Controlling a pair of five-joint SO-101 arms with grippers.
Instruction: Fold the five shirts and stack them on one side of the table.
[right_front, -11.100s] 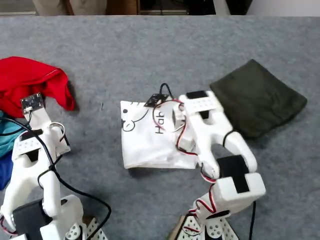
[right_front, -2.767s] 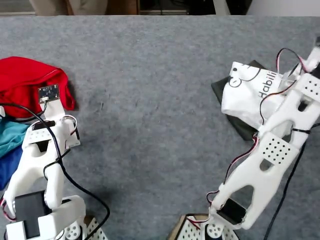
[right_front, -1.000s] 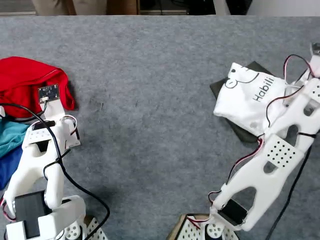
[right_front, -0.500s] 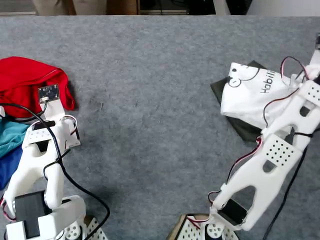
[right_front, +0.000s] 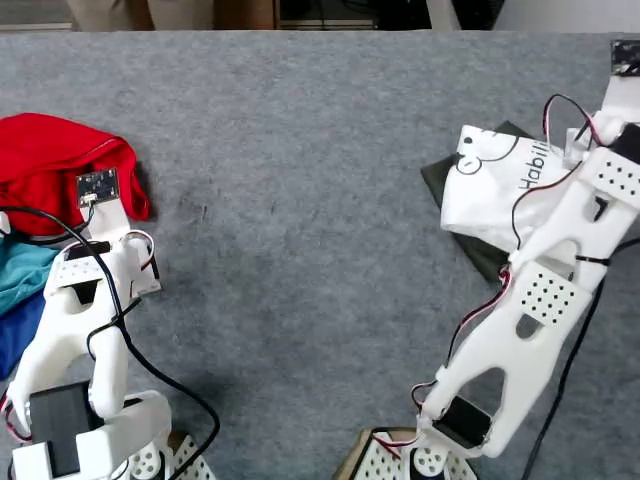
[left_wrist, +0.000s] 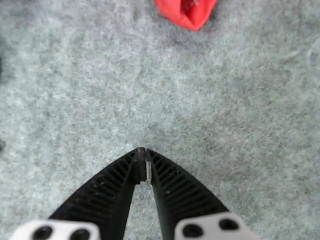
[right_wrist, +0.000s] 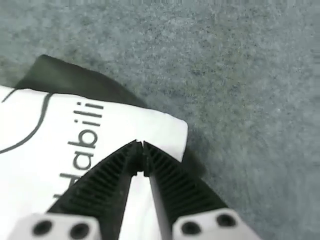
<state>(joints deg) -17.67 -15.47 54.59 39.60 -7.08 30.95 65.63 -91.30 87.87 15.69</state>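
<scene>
Two stacked shirts beneath the closed right gripper (right_wrist: 139, 152), folded white printed shirt (right_wrist: 155, 132) atop dark green folded shirt (right_wrist: 75, 82), left gripper (left_wrist: 142, 157) also pressed together, crumpled red shirt (left_wrist: 186, 11) ahead.

Robotics lab, grey felt table (right_front: 300, 150), white printed arm (right_front: 545, 295), exposed wiring (right_front: 478, 312)

Soft, even light (shadows faint, short)
</scene>
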